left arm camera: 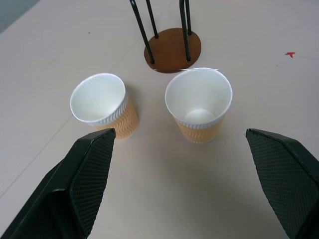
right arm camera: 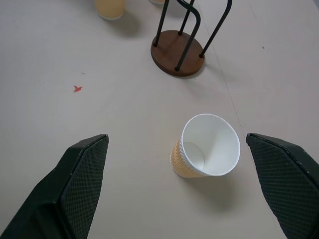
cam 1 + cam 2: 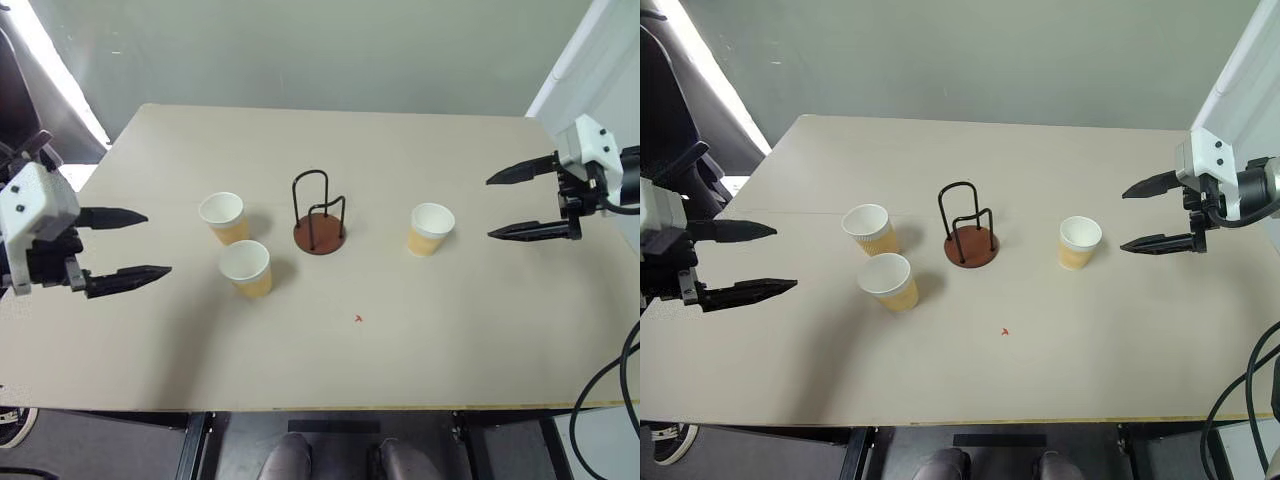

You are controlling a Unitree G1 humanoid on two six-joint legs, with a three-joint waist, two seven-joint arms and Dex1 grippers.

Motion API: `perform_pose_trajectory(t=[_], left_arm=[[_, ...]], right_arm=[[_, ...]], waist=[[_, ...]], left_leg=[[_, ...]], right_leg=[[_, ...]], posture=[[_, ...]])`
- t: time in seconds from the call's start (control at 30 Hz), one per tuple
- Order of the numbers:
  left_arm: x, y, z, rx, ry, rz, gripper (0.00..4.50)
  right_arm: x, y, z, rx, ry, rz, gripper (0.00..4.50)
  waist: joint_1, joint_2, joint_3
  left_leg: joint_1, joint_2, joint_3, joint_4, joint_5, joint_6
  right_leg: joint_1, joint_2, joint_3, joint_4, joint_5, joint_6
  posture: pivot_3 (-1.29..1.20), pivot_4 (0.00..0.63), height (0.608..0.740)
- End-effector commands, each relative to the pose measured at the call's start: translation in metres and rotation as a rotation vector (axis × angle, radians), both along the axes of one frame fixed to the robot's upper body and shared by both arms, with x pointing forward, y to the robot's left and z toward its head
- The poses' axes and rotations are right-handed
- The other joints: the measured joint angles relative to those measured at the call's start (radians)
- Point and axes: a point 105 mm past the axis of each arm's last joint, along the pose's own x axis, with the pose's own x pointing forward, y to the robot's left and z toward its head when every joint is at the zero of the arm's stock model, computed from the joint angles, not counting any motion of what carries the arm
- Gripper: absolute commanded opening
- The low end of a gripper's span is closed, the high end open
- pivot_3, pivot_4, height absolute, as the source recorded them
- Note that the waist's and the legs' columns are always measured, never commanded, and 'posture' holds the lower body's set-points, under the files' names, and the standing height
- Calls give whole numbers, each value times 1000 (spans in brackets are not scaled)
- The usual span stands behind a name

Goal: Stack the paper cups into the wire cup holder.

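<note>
The wire cup holder (image 3: pixel 319 217), a reddish-brown disc with upright black wire loops, stands empty at the table's middle. Two paper cups stand upright to its left: one (image 3: pixel 223 217) farther back, one (image 3: pixel 246 267) nearer the front. A third paper cup (image 3: pixel 430 228) stands upright to the holder's right. My left gripper (image 3: pixel 128 246) hovers open over the table's left edge, pointing at the two left cups (image 1: pixel 199 106). My right gripper (image 3: pixel 512 206) hangs open at the right, aimed toward the third cup (image 2: pixel 206 147). Both grippers hold nothing.
The beige table (image 3: pixel 330 360) has a small red mark (image 3: pixel 358 319) in front of the holder. A black cable (image 3: pixel 600 400) hangs past the table's right front corner. A grey wall lies behind the table's far edge.
</note>
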Motion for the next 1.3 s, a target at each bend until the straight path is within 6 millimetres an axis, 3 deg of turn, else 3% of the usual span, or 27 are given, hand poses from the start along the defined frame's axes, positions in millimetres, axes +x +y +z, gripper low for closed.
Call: perform_pose_trajectory(t=[0.03,0.23,0.57,0.7,0.8,0.97,1.23,1.3], left_arm=[[3,-3,4,-10,-32,-14,4478],[11,-6,6,-6,-36,-35,4478],[24,-23,8,-47,-92,-61,4478],[56,-55,5,-101,-146,-61,4478],[81,-82,-10,-76,-132,-72,4478],[97,-111,-22,-73,-89,-128,4478],[88,-101,-8,-76,-88,-160,4478],[66,-72,9,-37,-103,-133,4478]], right_arm=[[-6,-2,16,2,-55,-1,4500],[-11,-2,15,9,-49,-1,4500],[-3,30,17,98,-67,33,4500],[-1,31,18,98,-74,36,4500],[-9,37,30,142,-86,87,4500],[-26,49,31,152,-77,144,4500],[0,89,20,248,-135,21,4500],[27,112,3,280,-125,-70,4500]], waist=[[0,0,0],[1,0,0],[-4,0,0],[13,0,0],[19,0,0],[14,0,0],[-2,1,0],[-10,0,0]], left_leg=[[0,0,0,0,0,0],[0,0,0,0,0,0],[0,0,0,0,0,-1],[0,0,-1,2,1,-1],[-1,-1,-2,5,0,0],[-4,-1,1,5,0,-1],[-6,5,1,5,1,-2],[-7,5,0,6,1,-2]], right_leg=[[0,0,0,0,0,0],[0,0,0,0,0,0],[0,0,0,-1,0,0],[0,-1,-1,-2,0,0],[1,-2,-2,-2,0,-1],[-1,-1,-2,0,1,0],[-3,4,-1,-3,2,1],[-3,5,-1,-3,2,1]], posture=[[0,150,740],[0,150,740],[0,150,740],[0,150,740],[0,150,740],[0,150,740],[0,150,740],[0,150,740]])
